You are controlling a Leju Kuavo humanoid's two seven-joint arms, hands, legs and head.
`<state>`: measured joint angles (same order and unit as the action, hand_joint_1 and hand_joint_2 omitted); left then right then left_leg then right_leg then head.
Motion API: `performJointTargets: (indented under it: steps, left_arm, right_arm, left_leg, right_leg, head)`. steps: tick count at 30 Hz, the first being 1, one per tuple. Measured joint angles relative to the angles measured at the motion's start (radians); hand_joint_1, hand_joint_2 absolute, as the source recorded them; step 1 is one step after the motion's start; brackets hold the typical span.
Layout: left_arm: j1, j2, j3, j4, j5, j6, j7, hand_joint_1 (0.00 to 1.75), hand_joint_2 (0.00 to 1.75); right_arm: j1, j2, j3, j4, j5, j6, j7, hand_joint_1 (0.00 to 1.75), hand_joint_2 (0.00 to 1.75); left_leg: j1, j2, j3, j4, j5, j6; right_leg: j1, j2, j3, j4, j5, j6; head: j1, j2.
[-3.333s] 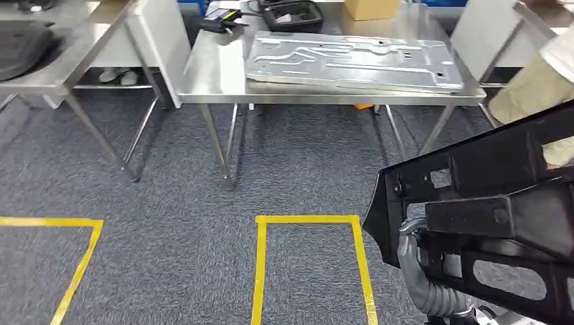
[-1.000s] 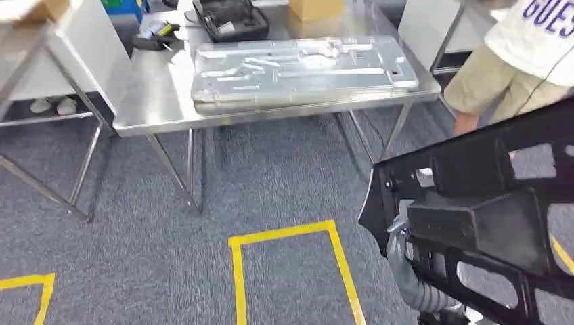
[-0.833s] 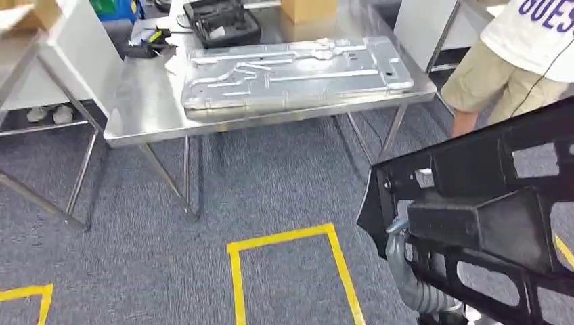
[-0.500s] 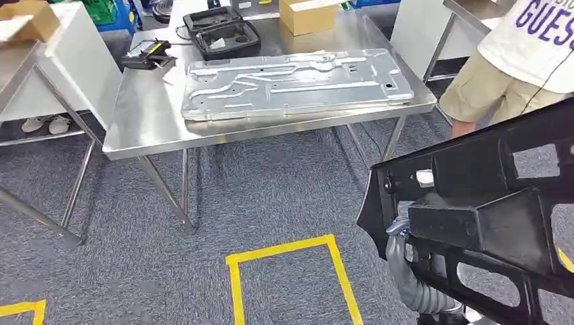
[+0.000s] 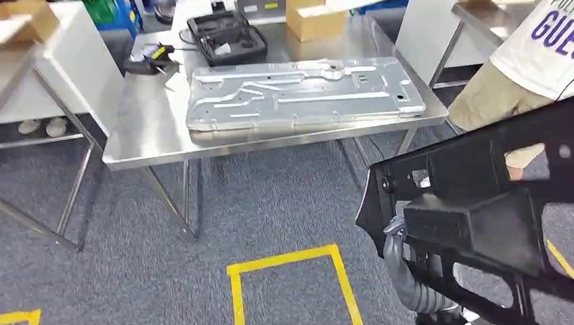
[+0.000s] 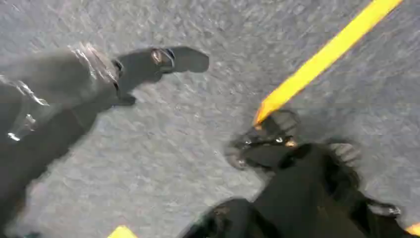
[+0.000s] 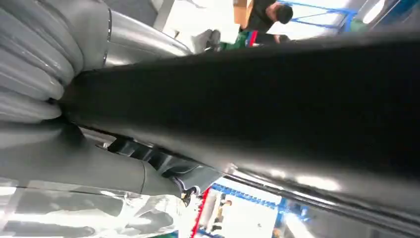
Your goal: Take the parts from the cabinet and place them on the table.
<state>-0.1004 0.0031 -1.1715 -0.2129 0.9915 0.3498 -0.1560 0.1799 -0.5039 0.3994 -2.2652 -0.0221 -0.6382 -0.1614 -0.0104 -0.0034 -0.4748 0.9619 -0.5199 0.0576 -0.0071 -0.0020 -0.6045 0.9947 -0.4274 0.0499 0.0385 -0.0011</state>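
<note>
Gripping a black plastic part (image 5: 487, 223) low at its left side, the robot's right hand (image 7: 44, 114) clamps it short of the steel table (image 5: 145, 128), where a silver panel (image 5: 304, 91) lies. Left hand (image 6: 74, 82) hangs over carpet, fingers blurred; they are spread open.

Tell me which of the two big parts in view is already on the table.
The silver metal panel lies flat on the table; the black part is in the right hand.

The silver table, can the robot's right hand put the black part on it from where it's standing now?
Probably not yet. The right hand grips the black part well short of the table, with carpet between. The silver panel covers much of the top.
</note>
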Motion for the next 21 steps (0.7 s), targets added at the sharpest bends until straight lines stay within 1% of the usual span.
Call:
performJointTargets:
  steps: [1,2,3,4,5,6,7,8,9,10,12,13,14,15,16,17,18,19,20,21]
  left_arm:
    - [0.0,0.0,0.0,0.0,0.0,0.0,0.0,0.0,1.75]
    - [-0.002,0.0,0.0,0.0,0.0,0.0,0.0,0.0,1.75]
    - [-0.003,0.002,0.0,0.0,0.0,0.0,0.0,0.0,1.75]
    - [-0.004,0.001,0.0,0.0,0.001,0.0,0.0,0.0,1.75]
    - [-0.006,0.001,0.0,0.0,0.001,0.0,0.0,0.0,1.75]
    - [-0.008,0.001,0.0,0.0,0.002,0.0,-0.001,0.0,1.75]
    - [-0.012,0.002,0.001,0.0,0.006,0.0,-0.007,0.0,1.75]
    - [-0.019,0.002,0.002,0.0,0.006,0.0,-0.007,0.0,1.75]
    - [-0.021,0.0,0.002,0.0,0.005,0.0,-0.007,0.0,1.75]
    - [-0.021,0.0,0.002,0.0,0.006,0.0,-0.007,0.0,1.75]
    - [-0.017,0.0,0.002,0.0,0.006,0.0,-0.005,0.0,1.75]
    - [-0.013,0.0,0.002,0.0,0.006,0.0,-0.005,0.0,1.75]
    - [-0.015,0.001,0.002,0.0,0.007,0.0,-0.003,0.0,1.75]
    - [-0.014,0.002,0.002,0.0,0.007,0.001,-0.003,0.0,1.75]
    - [-0.014,0.002,0.002,0.0,0.008,0.0,-0.003,0.0,1.75]
    - [-0.015,0.002,0.002,0.0,0.007,0.0,-0.003,0.0,1.75]
    - [-0.014,0.002,0.002,0.0,0.007,0.0,-0.003,0.0,1.75]
    - [-0.013,0.002,0.002,0.0,0.007,0.0,-0.002,0.0,1.75]
    - [-0.012,0.002,0.001,0.0,0.007,0.0,-0.002,0.0,1.75]
    - [-0.012,0.002,0.001,0.0,0.007,0.0,-0.002,0.0,1.75]
  right_arm:
    - [0.0,0.0,0.0,0.0,0.0,0.0,0.0,1.75,1.75]
    - [-0.001,0.0,0.0,0.0,0.001,0.0,-0.001,1.75,1.75]
    - [-0.001,0.0,0.0,0.0,0.001,0.001,-0.001,1.75,1.75]
    - [-0.003,0.0,0.0,0.0,0.001,0.001,-0.001,1.75,1.75]
    - [-0.003,0.001,0.0,-0.001,0.001,0.002,-0.002,1.75,1.75]
    - [-0.003,0.001,0.0,-0.001,0.001,0.002,-0.002,1.75,1.75]
    - [-0.003,0.001,0.0,-0.001,0.001,0.002,-0.002,1.75,1.75]
    - [-0.003,0.001,0.0,-0.001,0.001,0.002,-0.002,1.75,1.75]
    - [-0.003,0.002,0.0,-0.001,0.001,0.002,-0.002,1.75,1.75]
    - [-0.002,0.002,0.0,-0.001,0.001,0.002,-0.002,1.75,1.75]
    - [-0.003,0.002,0.0,-0.001,0.001,0.002,-0.002,1.75,1.75]
    - [-0.002,0.002,0.0,0.0,0.001,0.002,-0.003,1.75,1.75]
    - [-0.002,0.002,0.001,0.0,0.001,0.002,-0.002,1.75,1.75]
    - [-0.004,0.002,0.001,0.0,0.001,0.002,-0.002,1.75,1.75]
    - [-0.003,0.002,0.0,0.0,0.001,0.002,-0.002,1.75,1.75]
    - [-0.001,0.002,0.0,-0.001,0.002,0.003,-0.003,1.75,1.75]
    - [-0.005,0.002,0.0,-0.001,0.002,0.003,-0.002,1.75,1.75]
    - [-0.005,0.002,0.0,-0.001,0.002,0.003,-0.002,1.75,1.75]
    - [-0.007,0.002,0.0,-0.001,0.003,0.003,-0.003,1.75,1.75]
    - [-0.006,0.002,0.0,-0.001,0.003,0.003,-0.002,1.75,1.75]
  left_leg:
    - [0.0,0.0,0.015,0.014,0.006,-0.005]
    - [-0.001,0.0,0.024,0.009,0.002,-0.008]
    - [0.002,0.0,0.019,0.02,-0.006,-0.014]
    - [0.003,0.0,0.01,0.053,-0.003,-0.021]
    - [0.006,0.0,-0.028,0.118,-0.018,-0.026]
    - [0.01,0.0,-0.083,0.2,-0.05,-0.032]
    - [0.012,0.001,-0.138,0.279,-0.089,-0.036]
    - [0.013,0.0,-0.176,0.322,-0.112,-0.04]
    - [0.013,0.001,-0.19,0.323,-0.107,-0.04]
    - [0.013,0.001,-0.183,0.281,-0.076,-0.04]
    - [0.013,0.0,-0.138,0.119,0.051,-0.033]
    - [0.012,0.003,-0.13,0.051,0.116,-0.025]
    - [0.002,0.003,-0.133,0.047,0.08,-0.015]
    - [-0.001,0.002,-0.132,0.046,0.089,-0.008]
    - [0.001,0.001,-0.126,0.038,0.091,0.002]
    - [0.001,0.001,-0.116,0.034,0.087,0.011]
    - [0.007,-0.002,-0.091,0.023,0.087,0.018]
    - [0.007,-0.003,-0.075,0.015,0.084,0.023]
    - [0.008,-0.002,-0.065,0.012,0.078,0.028]
    - [0.007,-0.002,-0.059,0.012,0.071,0.032]
  right_leg:
    - [-0.004,0.003,-0.001,-0.004,-0.004,-0.009]
    - [-0.005,0.003,0.012,-0.005,-0.007,-0.015]
    - [-0.011,0.002,0.026,-0.01,-0.008,-0.019]
    - [-0.014,0.002,0.04,-0.012,-0.015,-0.026]
    - [-0.014,0.002,0.047,-0.012,-0.022,-0.029]
    - [-0.015,0.002,0.053,-0.012,-0.03,-0.029]
    - [-0.015,0.002,0.058,-0.012,-0.037,-0.029]
    - [-0.017,0.002,0.066,-0.012,-0.045,-0.027]
    - [-0.018,0.003,0.077,-0.012,-0.054,-0.025]
    - [-0.019,0.006,0.092,-0.012,-0.064,-0.023]
    - [-0.021,0.009,0.126,-0.012,-0.086,-0.016]
    - [-0.021,0.01,0.129,-0.015,-0.096,-0.011]
    - [-0.017,0.013,0.135,-0.014,-0.102,-0.003]
    - [-0.018,0.013,0.136,-0.02,-0.106,0.005]
    - [-0.017,0.012,0.141,-0.016,-0.099,0.013]
    - [-0.017,0.012,0.149,-0.022,-0.096,0.017]
    - [-0.018,0.01,0.156,-0.016,-0.1,0.021]
    - [-0.018,0.007,0.147,0.02,-0.102,0.021]
    - [-0.018,0.007,0.106,0.089,-0.115,0.022]
    - [-0.017,0.007,0.049,0.171,-0.142,0.024]
  head:
    - [-0.001,0.0]
    - [0.0,0.0]
    - [0.0,0.0]
    - [-0.001,0.0]
    - [-0.002,0.0]
    - [-0.002,0.0]
    - [-0.002,0.0]
    - [-0.002,0.0]
    - [-0.002,0.0]
    - [-0.002,0.0]
    - [-0.002,0.0]
    - [-0.002,0.0]
    - [-0.004,0.0]
    - [-0.003,0.0]
    - [-0.005,0.0]
    - [-0.003,0.0]
    - [-0.003,0.0]
    - [0.0,0.0]
    - [0.0,0.0]
    - [0.002,0.0]
